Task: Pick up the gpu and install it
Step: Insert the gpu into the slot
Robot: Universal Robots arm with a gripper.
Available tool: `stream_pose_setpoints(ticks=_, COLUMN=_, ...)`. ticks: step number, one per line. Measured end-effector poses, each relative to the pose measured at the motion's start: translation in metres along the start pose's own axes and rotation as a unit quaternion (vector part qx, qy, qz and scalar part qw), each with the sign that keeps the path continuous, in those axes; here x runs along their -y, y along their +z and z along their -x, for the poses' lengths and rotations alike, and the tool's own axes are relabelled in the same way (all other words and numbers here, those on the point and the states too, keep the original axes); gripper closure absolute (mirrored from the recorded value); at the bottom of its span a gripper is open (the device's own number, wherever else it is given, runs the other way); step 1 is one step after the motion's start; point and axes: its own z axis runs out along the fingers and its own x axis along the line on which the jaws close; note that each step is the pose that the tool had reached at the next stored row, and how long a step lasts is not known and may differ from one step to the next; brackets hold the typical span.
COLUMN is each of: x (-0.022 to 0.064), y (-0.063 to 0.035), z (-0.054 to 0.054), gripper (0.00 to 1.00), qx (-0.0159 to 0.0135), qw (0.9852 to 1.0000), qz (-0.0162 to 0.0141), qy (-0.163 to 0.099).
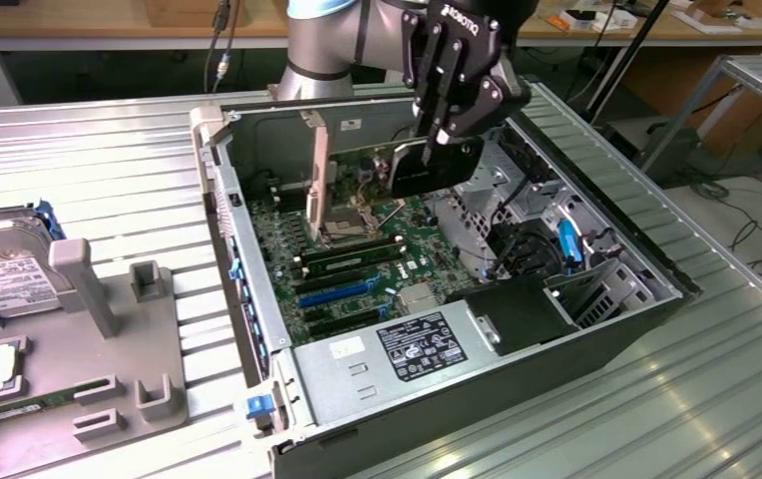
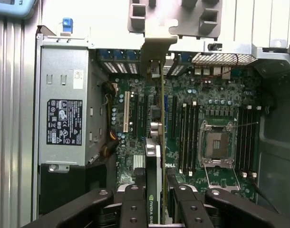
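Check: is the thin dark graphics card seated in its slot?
Out: the gripper holds the thin dark graphics card on edge above the green motherboard.

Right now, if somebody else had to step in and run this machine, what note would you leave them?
Gripper: fingers shut on the gpu, one on each side of the card.
Gpu: held on edge over the open computer case, above the motherboard, with its metal bracket at the far end from the fingers.
Done: the card is picked up and is over the case.
Left: it is not yet installed. As far as the views show, it sits in no slot.
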Motion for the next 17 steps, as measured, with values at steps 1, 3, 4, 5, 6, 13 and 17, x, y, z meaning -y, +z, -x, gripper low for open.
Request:
stream_pose_setpoints(ticks=1, x=0.0006, y=0.0000, z=0.000, gripper=0.73, qx=-0.0004, qw=1.0000, qz=-0.0002, qy=-0.010)
stream_pose_setpoints(ticks=3, x=0.0011, y=0.0000, z=0.000, gripper=0.73, qx=-0.0006, qw=0.9999, qz=-0.0003, qy=-0.014)
stream_pose_setpoints(ticks=4, x=0.0011, y=0.0000, z=0.000, gripper=0.73, qx=-0.0006, qw=0.9999, qz=-0.0003, qy=-0.014)
stream_pose_setpoints(ticks=5, x=0.0011, y=0.0000, z=0.000, gripper=0.73, qx=-0.0006, qw=0.9999, qz=-0.0003, qy=-0.014)
stream_pose_setpoints(ticks=6, x=0.0011, y=0.0000, z=0.000, gripper=0.73, qx=-0.0006, qw=0.9999, qz=-0.0003, qy=-0.014)
stream_pose_setpoints(ticks=13, x=0.0014, y=0.0068, z=0.001, gripper=0.73, qx=-0.0002, qw=1.0000, qz=-0.0002, qy=-0.008)
stream_pose_setpoints(ticks=17, x=0.0016, y=0.0111, z=0.001, gripper=0.73, qx=0.0009, qw=0.9998, qz=0.0004, qy=0.020)
